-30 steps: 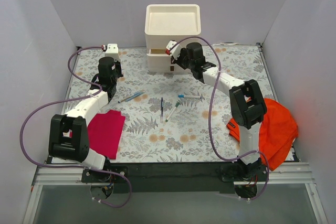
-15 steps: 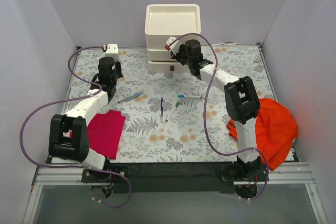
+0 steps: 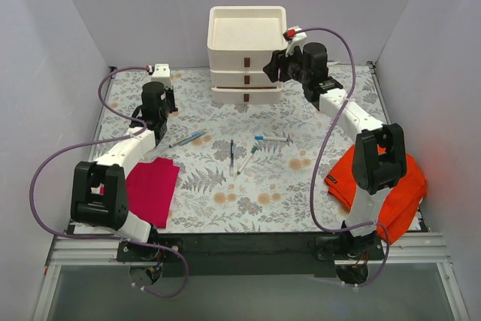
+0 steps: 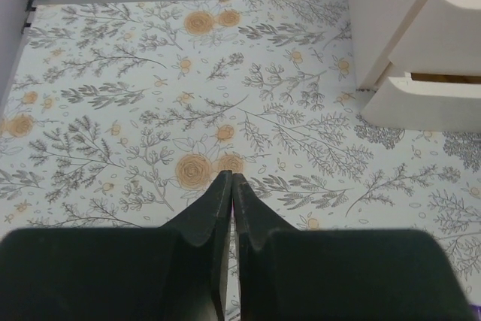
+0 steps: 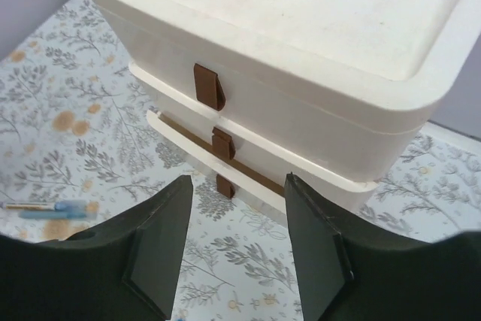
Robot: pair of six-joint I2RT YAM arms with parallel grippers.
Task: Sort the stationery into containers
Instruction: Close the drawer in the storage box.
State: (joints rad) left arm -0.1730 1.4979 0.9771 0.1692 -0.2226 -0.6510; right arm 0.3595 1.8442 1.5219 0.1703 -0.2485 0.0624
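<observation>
The containers (image 3: 247, 54) are a cream stack of drawers with brown handles and a shallow tray (image 3: 248, 13) on top, at the back middle. Its lowest drawer (image 5: 188, 148) stands a little way out. Several pens lie on the floral mat: a blue one (image 3: 188, 139), a dark one (image 3: 232, 154), a teal-tipped one (image 3: 246, 160) and a white marker (image 3: 270, 139). My right gripper (image 3: 273, 69) hangs open beside the stack's right front corner, holding nothing (image 5: 239, 186). My left gripper (image 3: 170, 100) is shut and empty (image 4: 231, 178), well above the mat left of the stack.
A magenta cloth (image 3: 150, 189) lies at the near left by the left arm. At the near right an orange cloth (image 3: 392, 182) is bunched around the right arm's base. Grey walls close off the back and both sides.
My right gripper has come off the drawer front, swung to the right and opened. The drawer that stood out has gone back in. The left arm is unmoved.
</observation>
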